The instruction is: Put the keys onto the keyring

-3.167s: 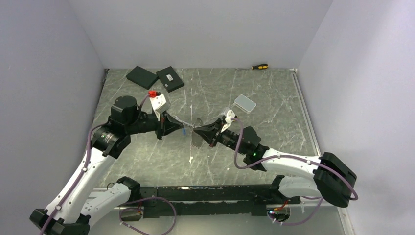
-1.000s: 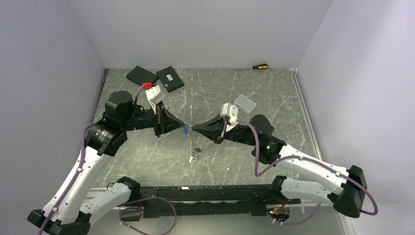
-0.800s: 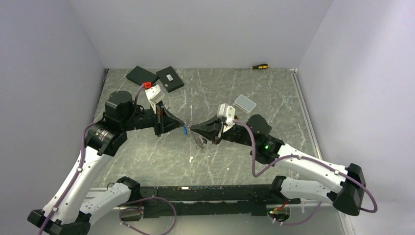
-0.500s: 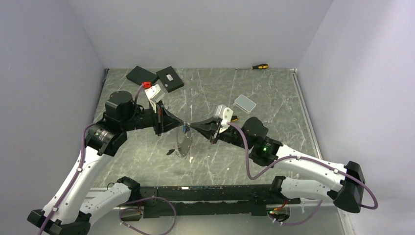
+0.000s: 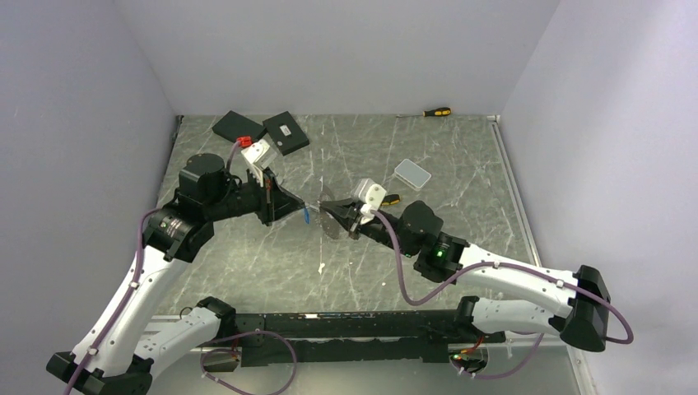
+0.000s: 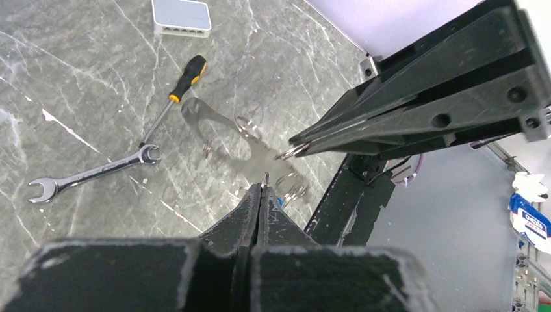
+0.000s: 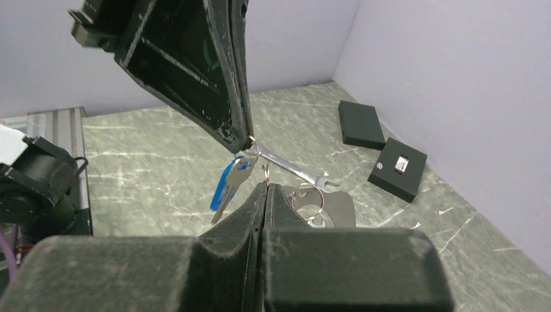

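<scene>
Above the middle of the counter [image 5: 461, 164] we see two tools meeting tip to tip: the left tool [image 6: 262, 190] is pinched closed on the keys and the right tool [image 7: 266, 186] on the thin keyring [image 7: 249, 156]. One blue-headed key [image 7: 226, 187] hangs from the left tool, and one spanner [image 6: 94, 174] lies on the counter below.

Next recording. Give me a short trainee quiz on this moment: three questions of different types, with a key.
1. True or false: the left gripper and the right gripper are both shut.
2. Where is the silver spanner? A: in the left gripper. B: flat on the table. C: in the right gripper.
3. Fill in: the key hanging at the left gripper's tip has a ____ head.
Key: 1 true; 2 B; 3 blue.
</scene>
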Action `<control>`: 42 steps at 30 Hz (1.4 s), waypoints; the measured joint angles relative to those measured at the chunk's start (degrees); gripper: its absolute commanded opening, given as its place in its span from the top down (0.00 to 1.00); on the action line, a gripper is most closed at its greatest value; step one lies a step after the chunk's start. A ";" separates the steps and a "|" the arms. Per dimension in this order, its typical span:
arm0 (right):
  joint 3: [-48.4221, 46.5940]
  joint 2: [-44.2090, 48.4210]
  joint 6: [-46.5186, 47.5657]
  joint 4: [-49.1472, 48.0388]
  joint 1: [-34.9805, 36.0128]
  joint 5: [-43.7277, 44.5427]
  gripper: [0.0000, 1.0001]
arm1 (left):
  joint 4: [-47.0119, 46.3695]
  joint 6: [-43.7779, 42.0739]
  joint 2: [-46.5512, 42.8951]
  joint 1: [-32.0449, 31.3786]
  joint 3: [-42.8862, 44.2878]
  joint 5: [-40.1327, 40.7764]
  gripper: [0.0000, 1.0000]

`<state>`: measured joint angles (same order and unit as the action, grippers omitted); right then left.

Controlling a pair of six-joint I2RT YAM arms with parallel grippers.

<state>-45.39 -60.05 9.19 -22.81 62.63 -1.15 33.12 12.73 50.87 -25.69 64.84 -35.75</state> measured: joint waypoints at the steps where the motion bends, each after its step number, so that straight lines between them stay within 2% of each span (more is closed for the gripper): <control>1: 0.00 -0.52 0.35 -0.04 0.26 0.63 1.00 | -0.17 0.31 0.02 0.00 0.00 0.00 1.00; 9: 0.00 -3.76 1.77 -0.04 1.62 1.29 1.00 | -1.05 1.62 0.02 0.00 0.00 0.07 1.00; 42: -0.57 -3.82 2.91 -2.99 2.84 4.11 1.00 | -0.72 1.81 0.55 0.00 -0.87 2.21 1.00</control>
<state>-45.95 -63.88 12.10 -25.80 65.47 2.96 32.40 14.55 51.42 -25.69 63.96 -33.54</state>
